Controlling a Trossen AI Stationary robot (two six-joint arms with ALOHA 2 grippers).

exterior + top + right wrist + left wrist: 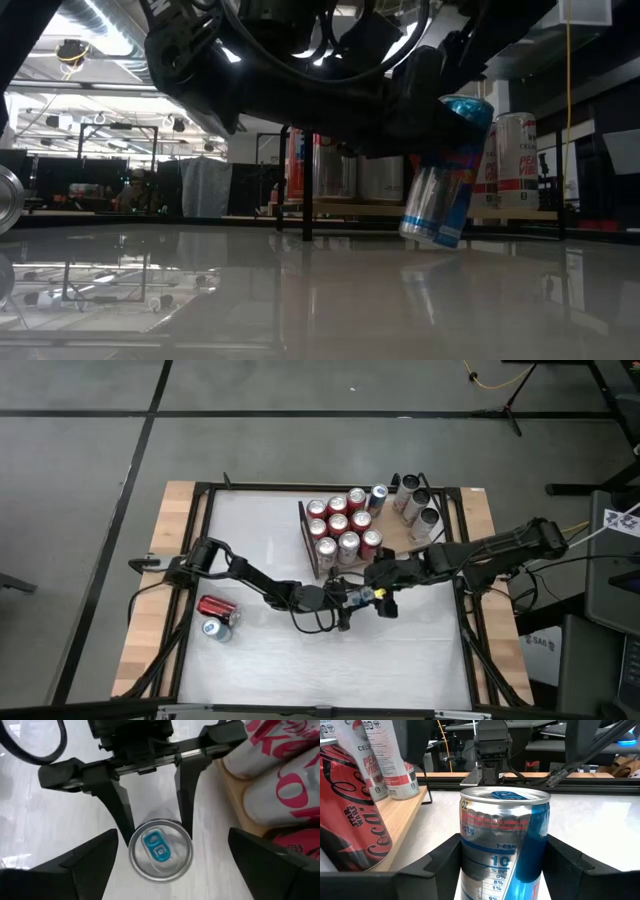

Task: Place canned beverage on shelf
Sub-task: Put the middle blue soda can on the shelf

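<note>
White table with pale wood strips along its sides. On it, just past the two grippers, sits the light-brown shelf, packed with upright red cola cans, one blue can and some white cans. Well off to the left gripper's far side, two cans are on the tabletop, one tipped over and one upright.

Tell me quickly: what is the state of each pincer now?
Left pincer: closed on the blue and silver can.
Right pincer: open, its fingers either side of that can, not gripping.
</note>
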